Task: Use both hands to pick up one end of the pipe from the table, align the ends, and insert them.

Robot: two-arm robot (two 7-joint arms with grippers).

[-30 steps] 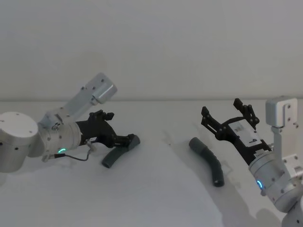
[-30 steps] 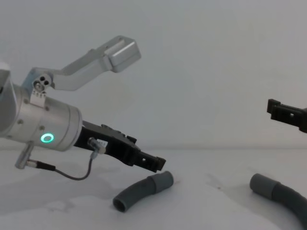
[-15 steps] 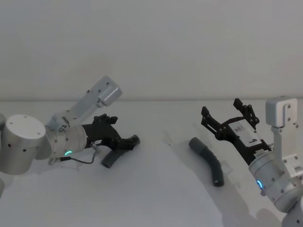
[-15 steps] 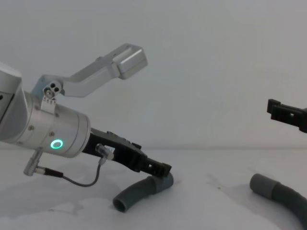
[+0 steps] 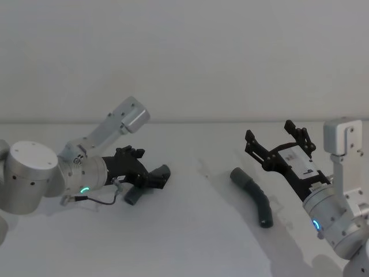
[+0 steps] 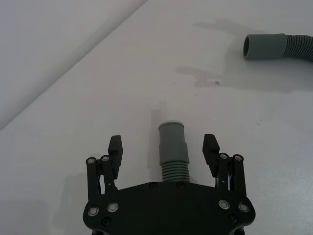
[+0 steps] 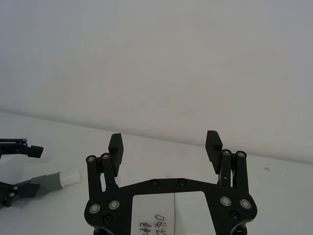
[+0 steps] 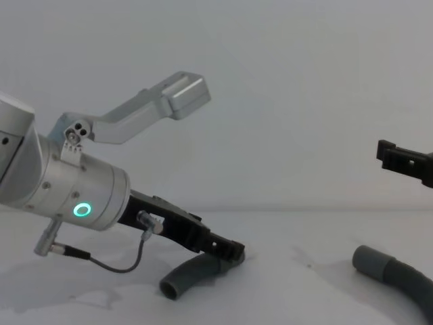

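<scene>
The left gripper (image 6: pixel 163 143) has dropped lower and pushed farther forward than a second ago, when it hung just above and beside the short piece (image 8: pixel 186 276) of pipe. Its jaws now straddle that piece's cuff (image 6: pixel 172 139), spread wide with a clear gap on either side, gripping nothing. The short piece has not shifted and lies on the table (image 5: pixel 190 231) in the lower left of the head view. From the chest view the black fingers cover most of the cuff, so only the ribbed bend and the open near end show. A thin grey cable (image 8: pixel 115 264) loops under the wrist, just off the table. The right gripper (image 7: pixel 164 138) has not moved. It hangs at the right of the head view, above the table, jaws released. The longer piece (image 5: pixel 256 199) lies below and left of it, cuff (image 5: pixel 238 175) pointing toward the short piece, well apart from it.
</scene>
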